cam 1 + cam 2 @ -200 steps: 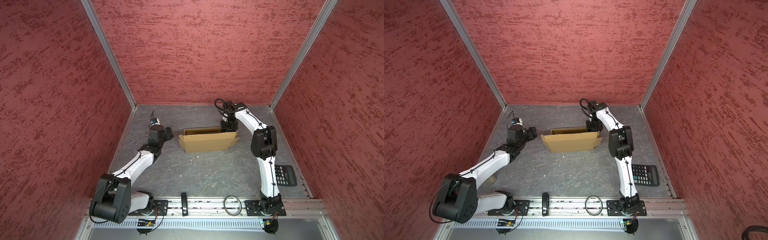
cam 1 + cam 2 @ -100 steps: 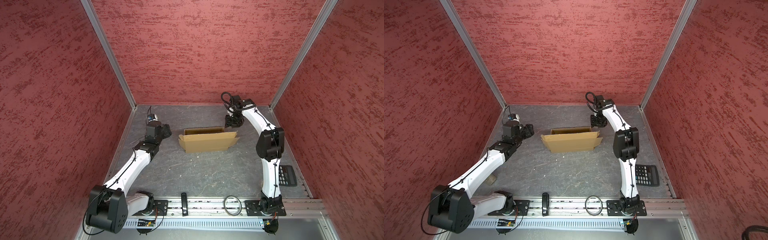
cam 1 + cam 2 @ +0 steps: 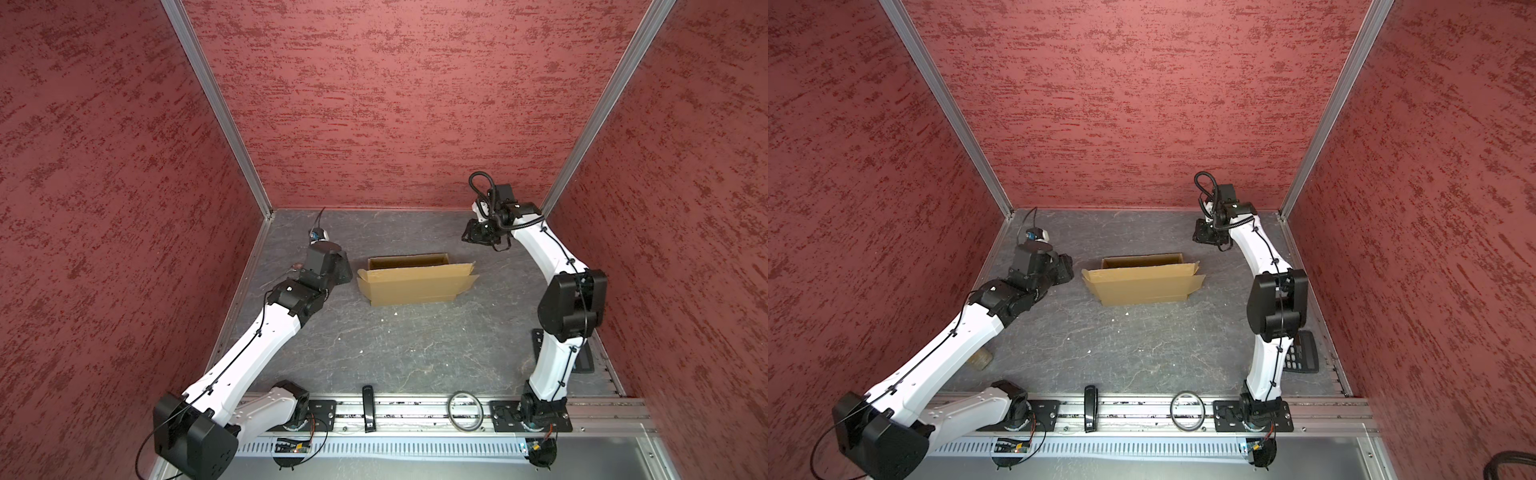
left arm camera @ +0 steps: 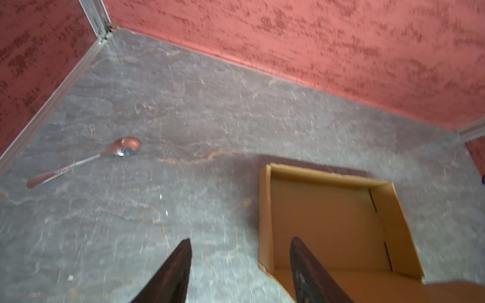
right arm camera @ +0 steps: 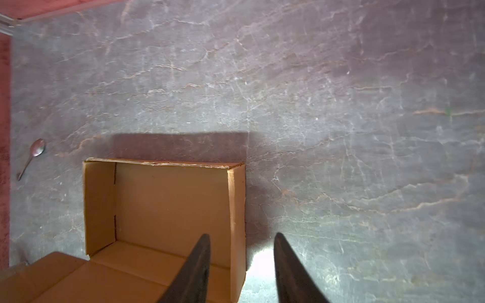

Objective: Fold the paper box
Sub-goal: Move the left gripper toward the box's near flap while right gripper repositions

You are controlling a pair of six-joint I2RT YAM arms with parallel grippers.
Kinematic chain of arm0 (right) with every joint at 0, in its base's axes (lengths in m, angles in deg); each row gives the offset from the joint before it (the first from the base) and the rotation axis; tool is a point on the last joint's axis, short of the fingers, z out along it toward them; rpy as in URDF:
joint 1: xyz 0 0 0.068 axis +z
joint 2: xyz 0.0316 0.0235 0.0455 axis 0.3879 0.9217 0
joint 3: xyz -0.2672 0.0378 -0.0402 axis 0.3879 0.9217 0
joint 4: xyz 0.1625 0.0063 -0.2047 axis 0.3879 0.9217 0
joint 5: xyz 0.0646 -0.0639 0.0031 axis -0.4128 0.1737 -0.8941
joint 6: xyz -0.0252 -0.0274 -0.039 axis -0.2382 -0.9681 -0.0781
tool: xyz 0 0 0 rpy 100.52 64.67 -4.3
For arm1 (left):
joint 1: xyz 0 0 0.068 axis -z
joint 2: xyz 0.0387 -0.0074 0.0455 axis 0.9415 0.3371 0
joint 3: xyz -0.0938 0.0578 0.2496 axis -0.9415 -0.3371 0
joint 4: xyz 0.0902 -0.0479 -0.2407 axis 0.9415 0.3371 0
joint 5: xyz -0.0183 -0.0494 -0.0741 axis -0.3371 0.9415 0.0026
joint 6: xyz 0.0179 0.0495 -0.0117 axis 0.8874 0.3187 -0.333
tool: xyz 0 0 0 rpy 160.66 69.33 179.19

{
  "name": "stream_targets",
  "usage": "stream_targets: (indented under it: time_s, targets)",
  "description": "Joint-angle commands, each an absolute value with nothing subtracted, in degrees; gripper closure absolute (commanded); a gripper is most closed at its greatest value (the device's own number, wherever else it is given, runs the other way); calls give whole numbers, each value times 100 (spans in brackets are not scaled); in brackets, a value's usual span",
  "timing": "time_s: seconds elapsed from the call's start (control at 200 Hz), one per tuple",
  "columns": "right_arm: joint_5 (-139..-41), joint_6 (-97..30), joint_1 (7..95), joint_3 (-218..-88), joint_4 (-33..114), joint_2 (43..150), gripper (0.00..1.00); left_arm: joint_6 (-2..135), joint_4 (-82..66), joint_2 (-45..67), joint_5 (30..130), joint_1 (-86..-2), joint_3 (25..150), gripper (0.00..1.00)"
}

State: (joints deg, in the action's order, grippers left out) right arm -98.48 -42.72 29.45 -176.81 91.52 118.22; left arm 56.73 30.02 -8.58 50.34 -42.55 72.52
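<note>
The paper box [image 3: 415, 282] [image 3: 1142, 282] is brown cardboard and rests on the grey floor near the back. It is an open tray with upright walls, and its long lid flap leans out over the front. My left gripper [image 3: 343, 266] [image 3: 1065, 268] hovers just off the box's left end. In the left wrist view the left gripper [image 4: 241, 239] is open and empty, with the box [image 4: 322, 223] ahead of it. My right gripper [image 3: 471, 237] [image 3: 1200, 237] hangs behind the box's right end, apart from it. In the right wrist view the right gripper [image 5: 242, 234] is open, and the box [image 5: 168, 204] lies below it.
A metal spoon [image 4: 86, 160] [image 5: 32, 157] lies by the left wall. A calculator [image 3: 1302, 353] lies at the right, partly behind the right arm. A black bar [image 3: 367, 409] and a ring [image 3: 464, 409] rest on the front rail. A tan roll [image 3: 982, 358] peeks out under the left arm.
My right gripper has drawn back from the box's right rear corner toward the back right corner of the cell. The left arm has risen higher, its gripper staying beside the box's left end.
</note>
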Motion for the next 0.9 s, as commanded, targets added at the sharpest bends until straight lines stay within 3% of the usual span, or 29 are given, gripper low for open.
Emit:
stream_targets:
  time_s: [0.0,0.271,0.486,0.892]
  targets:
    - [-10726,-4303,2806,-16889,7933,11395,68,5201,3835,-1013,4360,-3692,7364,45]
    - [-11804,-4296,2686,-15516,6515,10907,84,4274,4616,-697,3652,-2428,7476,58]
    - [-12477,-4181,2662,-14913,5761,10811,90,3653,4907,-498,3191,-1612,7591,68]
    - [-12847,-4149,2662,-13670,5049,10302,92,4015,3657,639,3596,-1646,7517,72]
